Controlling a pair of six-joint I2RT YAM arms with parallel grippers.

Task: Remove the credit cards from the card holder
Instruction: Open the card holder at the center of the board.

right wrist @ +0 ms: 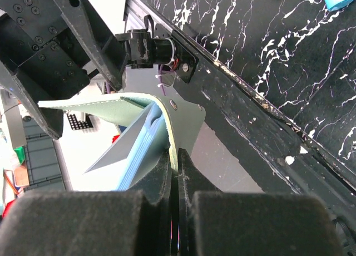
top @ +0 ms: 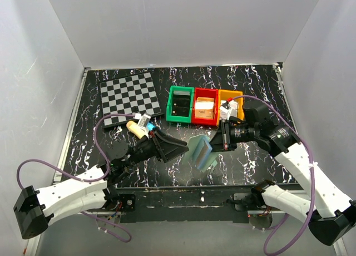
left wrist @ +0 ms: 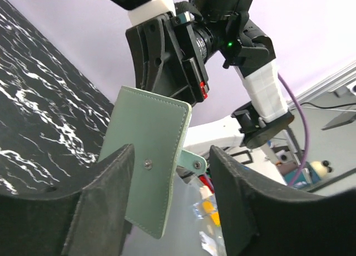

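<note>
White walls (top: 183, 22) enclose a black, white-veined table (top: 258, 86), checkered board (top: 129, 97) at eleven o'clock. The right gripper (top: 216, 142) pinches the card holder (top: 201, 151); the left gripper (top: 184, 148) gapes, apparently not touching.

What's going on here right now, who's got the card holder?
The right end effector is shut on one edge of the card holder, holding it up off the table between the two arms. The holder is fanned partly open. The left end effector is open, straddling the holder without closing on it. Nothing has visibly been pulled out of it yet.
</note>
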